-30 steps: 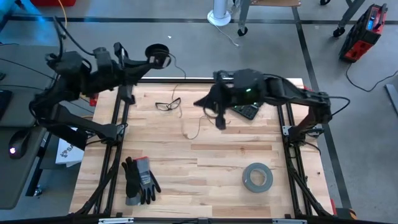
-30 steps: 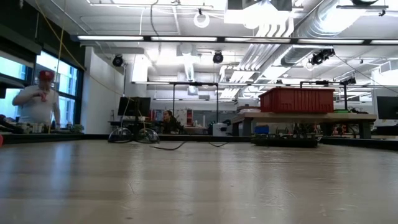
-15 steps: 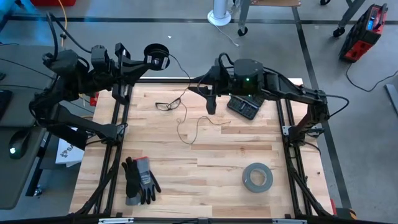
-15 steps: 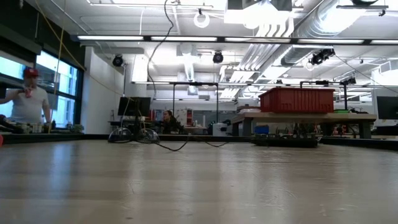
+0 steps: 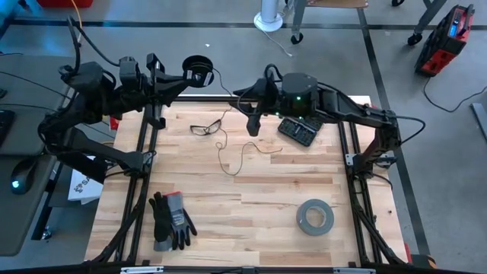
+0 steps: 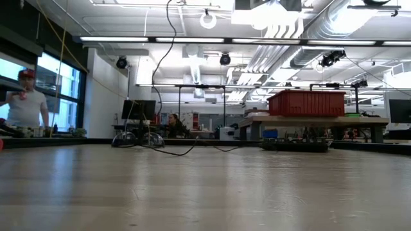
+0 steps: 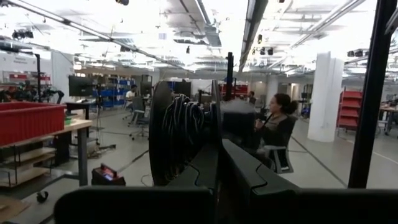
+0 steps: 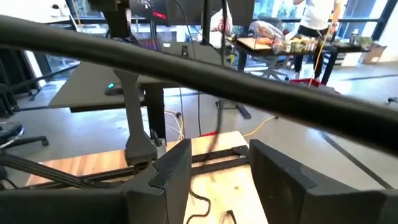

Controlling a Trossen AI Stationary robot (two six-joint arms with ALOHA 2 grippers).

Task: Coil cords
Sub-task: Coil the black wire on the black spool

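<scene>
Left pincer [image 5: 185, 74] pinching round black spool [image 5: 195, 69]; thin dark cord [image 5: 228, 144] squiggles across wood; right pincer [image 5: 252, 122] spread

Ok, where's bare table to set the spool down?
Free: the middle strip between the gloves and the tape roll, and the wood right of the roll. Crowded: the far edge, with the glasses, loose cord, calculator and right gripper.

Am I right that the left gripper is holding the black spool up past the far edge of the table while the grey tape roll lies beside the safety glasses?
Not quite. The left gripper does hold the black spool past the table's far edge. But the high view shows the grey tape roll lying alone near the near right corner, well away from the safety glasses at the far left.
</scene>
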